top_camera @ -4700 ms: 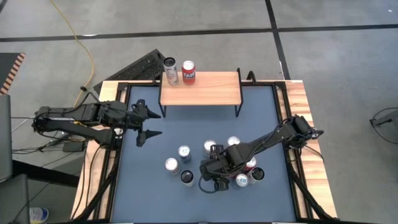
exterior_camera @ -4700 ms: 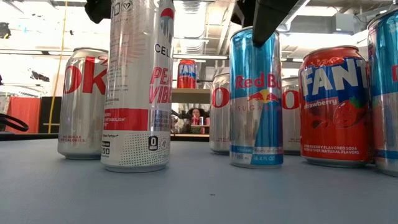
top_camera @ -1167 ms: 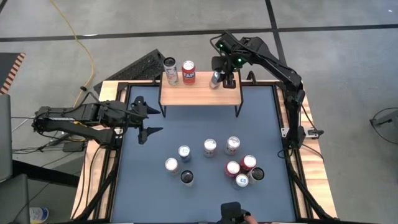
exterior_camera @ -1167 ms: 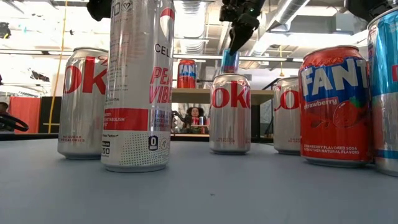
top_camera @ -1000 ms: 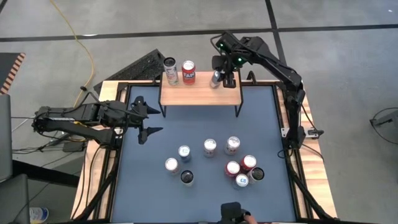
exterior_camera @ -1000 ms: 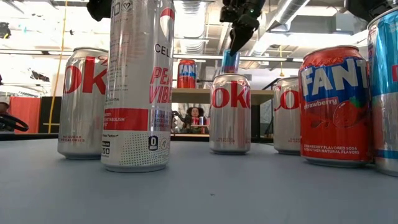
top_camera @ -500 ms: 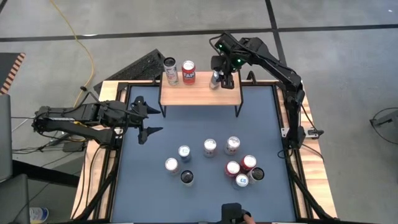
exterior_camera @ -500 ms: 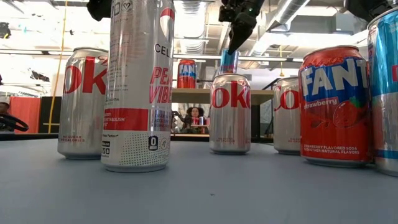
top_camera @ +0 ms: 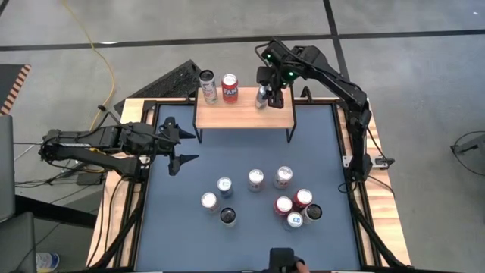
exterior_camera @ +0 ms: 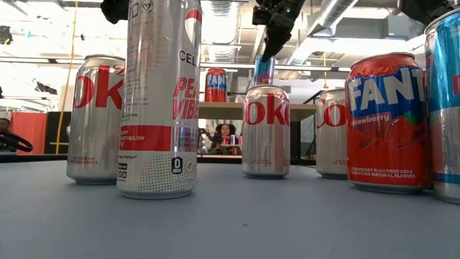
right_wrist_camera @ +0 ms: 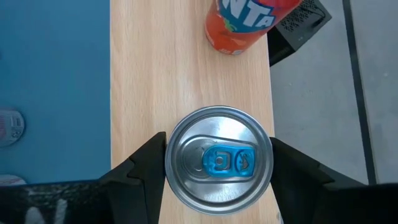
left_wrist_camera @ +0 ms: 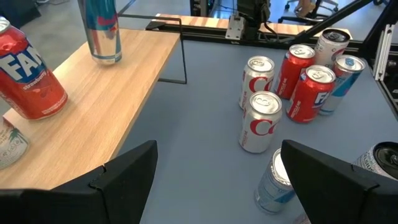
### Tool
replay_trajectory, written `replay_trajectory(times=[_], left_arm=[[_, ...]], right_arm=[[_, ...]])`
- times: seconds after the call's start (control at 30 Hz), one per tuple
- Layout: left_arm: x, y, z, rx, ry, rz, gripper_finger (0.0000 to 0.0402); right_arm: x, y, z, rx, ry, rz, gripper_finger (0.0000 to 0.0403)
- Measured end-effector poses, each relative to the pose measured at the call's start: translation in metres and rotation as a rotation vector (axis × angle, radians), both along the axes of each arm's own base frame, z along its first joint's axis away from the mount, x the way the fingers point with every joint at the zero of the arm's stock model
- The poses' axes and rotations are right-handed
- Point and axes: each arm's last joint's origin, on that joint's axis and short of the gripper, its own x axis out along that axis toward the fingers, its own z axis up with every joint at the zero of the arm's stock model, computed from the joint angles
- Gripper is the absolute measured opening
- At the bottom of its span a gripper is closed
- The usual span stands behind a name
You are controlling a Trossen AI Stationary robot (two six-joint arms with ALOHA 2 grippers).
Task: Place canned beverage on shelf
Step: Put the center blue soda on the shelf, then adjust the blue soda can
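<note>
The shelf (top_camera: 244, 115), a light-wood top on thin black legs, stands at the table's far edge. On it stand upright a tall white can (top_camera: 208, 83), a red Fanta can (top_camera: 229, 88) and a slim blue-and-silver can (top_camera: 262, 97), which also shows in the right wrist view (right_wrist_camera: 219, 163) and the low view (exterior_camera: 264, 70). My right gripper (top_camera: 270, 92) is around the slim can's upper part, pointing down, one finger (right_wrist_camera: 146, 165) on either side of its top. My left gripper (top_camera: 179, 149) waits open and empty at the table's left.
Several cans stand on the blue mat in the table's near half: a loose group (top_camera: 227, 199) and a tight cluster (top_camera: 297, 208) toward the right. The wooden table rim (top_camera: 379, 182) runs around the mat. The shelf top is bare to the right of the slim can (top_camera: 282, 112).
My right gripper has gone up from the mat to the shelf and now has its fingers around the slim can's upper part. The can has come from the mat and now stands upright on the shelf.
</note>
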Motion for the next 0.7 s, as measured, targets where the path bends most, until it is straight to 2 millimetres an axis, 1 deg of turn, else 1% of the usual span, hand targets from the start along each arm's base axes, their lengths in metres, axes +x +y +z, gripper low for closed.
replay_trajectory(times=[0.23, 0.5, 0.6, 0.7], left_arm=[[0.0002, 0.0, 0.0006, 0.0, -0.006, 0.0, 0.0332], [0.0002, 0.0, 0.0006, 0.0, -0.007, 0.0, 0.0332], [0.0003, 0.0, 0.0007, 0.0, -0.008, 0.0, 0.0332], [0.0003, 0.0, 0.0007, 0.0, -0.008, 0.0, 0.0332]], right_arm=[[0.0007, 0.0002, 0.0003, 0.005, -0.009, -0.014, 0.0232], [0.0023, -0.001, 0.0021, -0.005, -0.035, -0.023, 0.0285], [0.0023, -0.001, 0.0021, -0.006, -0.034, -0.021, 0.0295], [0.0044, -0.0003, 0.003, -0.039, -0.037, 0.021, 0.0296]])
